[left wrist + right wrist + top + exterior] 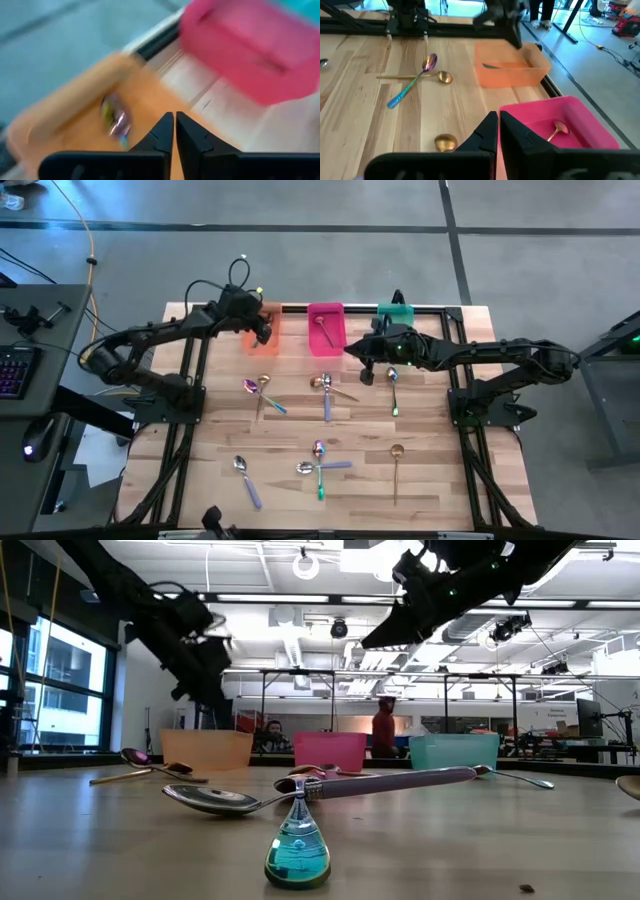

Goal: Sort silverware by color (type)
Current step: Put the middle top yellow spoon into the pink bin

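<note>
The silverware lies scattered on the wooden table [200, 480]: a rainbow spoon [412, 82] crossed with a gold one [415, 76], a purple-handled spoon [326, 392], a green-handled one [393, 388], and several more nearer the front [320, 465]. An iridescent spoon [115, 119] lies in the orange bin [262, 332], and a gold spoon [557, 131] lies in the pink bin [325, 328]. My left gripper [174, 125] hangs shut and empty over the orange bin. My right gripper [498, 122] hovers shut and empty by the pink bin's near right corner.
A teal bin [395, 313] stands right of the pink one along the far edge. A black frame rail [300, 308] runs behind the bins. People show in the room beyond the table [384, 728]. Bare wood lies between the spoon groups.
</note>
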You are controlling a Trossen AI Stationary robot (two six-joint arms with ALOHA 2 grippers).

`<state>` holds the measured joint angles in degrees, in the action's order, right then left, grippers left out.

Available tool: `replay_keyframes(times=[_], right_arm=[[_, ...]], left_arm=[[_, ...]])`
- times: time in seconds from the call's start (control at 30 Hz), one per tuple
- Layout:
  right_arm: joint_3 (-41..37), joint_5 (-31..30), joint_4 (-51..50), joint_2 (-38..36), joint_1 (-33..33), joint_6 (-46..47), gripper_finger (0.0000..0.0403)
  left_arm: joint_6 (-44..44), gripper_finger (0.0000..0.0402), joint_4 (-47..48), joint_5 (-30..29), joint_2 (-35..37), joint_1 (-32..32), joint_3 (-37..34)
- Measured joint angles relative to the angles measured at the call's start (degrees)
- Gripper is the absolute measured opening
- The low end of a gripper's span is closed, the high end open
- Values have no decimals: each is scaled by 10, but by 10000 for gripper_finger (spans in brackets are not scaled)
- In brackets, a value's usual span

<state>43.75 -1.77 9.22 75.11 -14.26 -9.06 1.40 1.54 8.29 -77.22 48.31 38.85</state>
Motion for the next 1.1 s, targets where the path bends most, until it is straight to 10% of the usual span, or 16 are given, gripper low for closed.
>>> replay_keyframes(times=[0.33,1.1], right_arm=[[0,0,-4,0,34,17,0],[0,-36,99,176,136,134,31]], left_arm=[[5,1,-196,4,124,-138,-128],[22,1,-201,-51,171,-455,-147]])
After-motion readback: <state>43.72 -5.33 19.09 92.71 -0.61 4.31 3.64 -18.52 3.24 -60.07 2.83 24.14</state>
